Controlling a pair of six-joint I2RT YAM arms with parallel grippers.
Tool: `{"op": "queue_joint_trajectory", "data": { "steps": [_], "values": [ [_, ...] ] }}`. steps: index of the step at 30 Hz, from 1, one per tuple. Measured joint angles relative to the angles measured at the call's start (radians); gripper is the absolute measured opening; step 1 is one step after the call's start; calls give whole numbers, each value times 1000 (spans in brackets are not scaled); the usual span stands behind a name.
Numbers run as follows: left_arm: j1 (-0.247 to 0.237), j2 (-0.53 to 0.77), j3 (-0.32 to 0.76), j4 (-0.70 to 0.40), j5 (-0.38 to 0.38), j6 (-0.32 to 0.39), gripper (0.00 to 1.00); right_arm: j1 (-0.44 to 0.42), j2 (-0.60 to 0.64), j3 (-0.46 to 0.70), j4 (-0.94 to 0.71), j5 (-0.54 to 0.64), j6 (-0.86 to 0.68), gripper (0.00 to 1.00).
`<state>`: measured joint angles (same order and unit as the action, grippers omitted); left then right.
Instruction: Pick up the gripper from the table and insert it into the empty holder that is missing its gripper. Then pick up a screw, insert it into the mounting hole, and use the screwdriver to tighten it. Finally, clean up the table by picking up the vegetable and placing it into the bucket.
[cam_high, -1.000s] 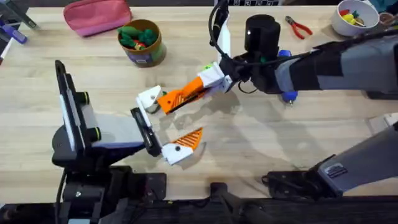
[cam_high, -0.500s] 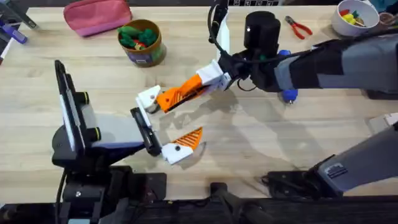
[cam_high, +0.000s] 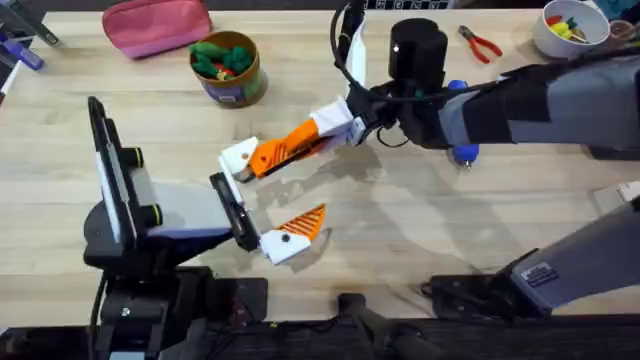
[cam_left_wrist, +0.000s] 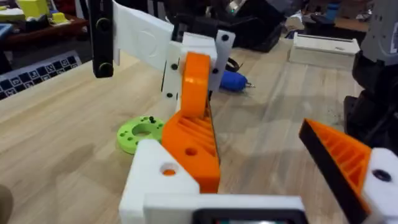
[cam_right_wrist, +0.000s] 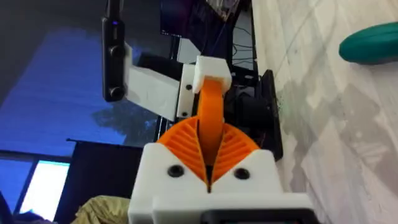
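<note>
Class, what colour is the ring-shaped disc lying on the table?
Bright green: the ring-shaped disc shows best in the left wrist view.

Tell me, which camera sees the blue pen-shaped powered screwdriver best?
The left wrist view: the blue pen-shaped powered screwdriver lies on the table with its metal tip showing. In the overhead view the right arm covers its middle, so just two blue ends peek out.

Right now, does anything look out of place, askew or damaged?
Only the left gripper looks odd: one finger carries an orange tip, the other is a bare white holder. The right gripper holds an orange tip against it.
</note>
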<state>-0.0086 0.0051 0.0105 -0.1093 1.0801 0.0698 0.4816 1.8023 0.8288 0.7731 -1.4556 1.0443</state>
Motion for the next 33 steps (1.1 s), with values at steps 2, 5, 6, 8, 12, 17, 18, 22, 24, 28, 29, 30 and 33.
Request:
{"op": "queue_joint_trajectory", "data": {
  "steps": [2, 5, 6, 8, 12, 17, 18, 22, 24, 28, 29, 30, 33],
  "values": [
    [0, 0, 0, 0, 0, 0, 986, 1, 0, 0, 0, 3, 0, 6],
    [0, 0, 0, 0, -1, -1, 985, 2, 0, 0, 0, 14, 0, 6],
    [0, 0, 0, 0, -1, -3, 986, 3, 0, 1, 0, 18, 0, 6],
    [0, 0, 0, 0, -2, -4, 986, 3, 0, 1, 0, 23, 0, 6],
    [0, 0, 0, 0, -2, -4, 986, 9, 0, 1, 1, 33, 0, 6],
    [0, 0, 0, 0, -2, -11, 986, 23, 0, 1, 2, 56, 0, 6],
    [0, 0, 0, 0, -2, -11, 986, 25, 0, 1, 2, 60, 0, 6],
    [0, 0, 0, 0, -2, -12, 985, 32, 0, 4, 4, 72, 0, 6],
    [0, 0, 0, 0, -2, -12, 986, 32, 0, 5, 4, 74, 0, 6],
    [0, 0, 0, 0, -2, -14, 985, 34, 0, 5, 5, 81, 3, 6],
    [0, 0, 0, 0, -2, -15, 985, 35, 0, 5, 6, 85, 4, 6],
    [0, 0, 0, 0, -2, -15, 985, 35, 0, 5, 8, 91, 4, 6],
    [0, 0, 0, 0, -2, -19, 985, 36, 0, 4, 10, 102, 8, 6]
  ]
}}
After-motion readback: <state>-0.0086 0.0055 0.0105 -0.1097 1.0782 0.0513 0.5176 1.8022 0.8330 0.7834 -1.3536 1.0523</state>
